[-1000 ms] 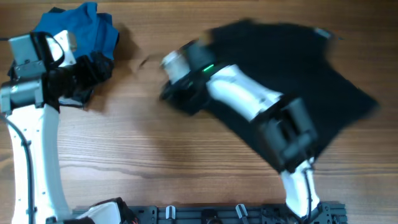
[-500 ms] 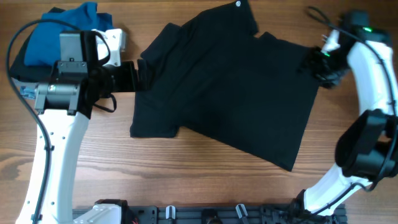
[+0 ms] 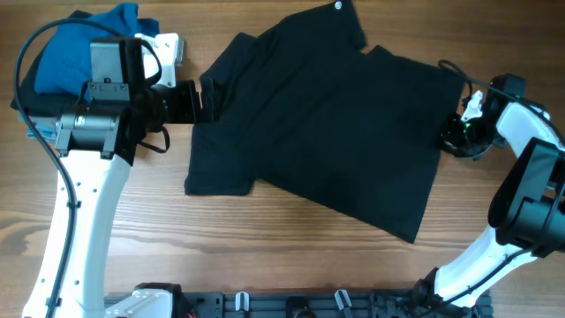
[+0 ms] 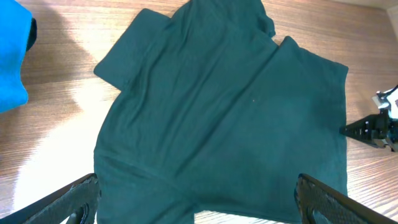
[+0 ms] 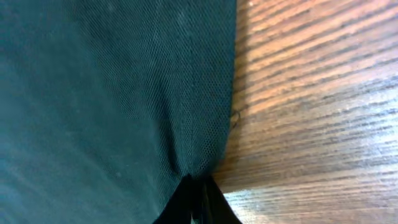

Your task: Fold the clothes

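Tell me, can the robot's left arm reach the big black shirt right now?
Probably yes. The left gripper is open high above the sleeve edge of the black shirt, with nothing lying between them. The blue garment sits behind that arm, out of the way.

Overhead, left wrist share shirt [image 3: 327, 124]; right wrist seemingly nearest.

no legible text, small white mark near sleeve end of black shirt [image 3: 327, 115] too tiny to read
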Available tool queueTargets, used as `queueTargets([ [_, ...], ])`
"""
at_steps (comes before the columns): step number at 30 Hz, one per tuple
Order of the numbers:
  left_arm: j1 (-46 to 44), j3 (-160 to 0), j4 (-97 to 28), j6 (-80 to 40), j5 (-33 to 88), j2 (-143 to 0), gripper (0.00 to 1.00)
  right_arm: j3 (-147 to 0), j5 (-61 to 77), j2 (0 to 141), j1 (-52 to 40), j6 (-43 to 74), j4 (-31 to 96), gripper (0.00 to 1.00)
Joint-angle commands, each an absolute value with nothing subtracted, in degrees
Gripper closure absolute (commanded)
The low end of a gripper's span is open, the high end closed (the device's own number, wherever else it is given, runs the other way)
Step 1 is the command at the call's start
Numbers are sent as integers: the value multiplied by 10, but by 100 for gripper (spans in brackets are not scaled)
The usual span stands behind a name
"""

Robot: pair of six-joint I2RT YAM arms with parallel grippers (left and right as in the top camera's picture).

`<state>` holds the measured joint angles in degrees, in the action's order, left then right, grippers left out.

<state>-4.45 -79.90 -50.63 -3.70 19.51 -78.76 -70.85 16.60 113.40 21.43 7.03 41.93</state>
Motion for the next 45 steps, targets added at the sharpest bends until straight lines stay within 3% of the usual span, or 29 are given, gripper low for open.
queueTargets([
  [1,-47,-810,-503,-30,194,-791,0,-741,141,1158,243,82,408,96],
  [3,-47,-810,-503,-30,194,-793,0,-827,50,1158,312,109,421,96],
  [5,-47,-810,-504,-30,194,-797,0,-881,45,1158,360,109,431,96],
  [6,-48,-809,-504,-30,194,-801,0,-905,47,1158,379,105,432,91],
  [7,-48,-809,-505,-33,194,-805,0,-925,51,1158,394,105,435,41],
  [8,-48,-809,-506,-34,194,-809,0,-941,68,1158,402,105,447,27],
  [14,-100,-809,-508,-34,195,-886,2,-961,279,1138,388,76,558,28],
  [16,-155,-809,-506,-34,195,-957,24,-961,290,1138,359,44,613,29],
  [17,-171,-809,-505,-34,199,-978,29,-961,290,1138,347,40,626,29],
  [18,-197,-809,-499,-34,203,-1013,29,-961,290,1138,337,41,635,29],
  [23,-316,-809,-456,-34,215,-1153,11,-961,288,1138,321,64,645,28],
  [25,-337,-809,-440,-34,190,-1190,14,-961,288,1138,321,62,648,28],
  [26,-339,-809,-436,-34,178,-1200,21,-961,286,1138,321,61,650,28],
  [27,-339,-809,-437,-34,155,-1216,45,-961,281,1138,321,60,655,27],
  [31,-319,-808,-455,-119,42,-1229,92,-960,248,1138,320,61,686,27],
  [32,-305,-808,-469,-159,4,-1229,96,-958,237,1138,320,62,698,27],
  [40,-166,-808,-560,-199,-3,-1229,96,-829,79,1138,319,180,692,22],
  [42,-166,-808,-569,-195,3,-1229,87,-802,79,1138,319,165,652,23],
  [44,-175,-808,-586,-164,19,-1227,70,-789,75,1139,319,168,625,29],
  [45,-179,-808,-602,-160,21,-1219,66,-786,73,1139,319,169,618,35],
])
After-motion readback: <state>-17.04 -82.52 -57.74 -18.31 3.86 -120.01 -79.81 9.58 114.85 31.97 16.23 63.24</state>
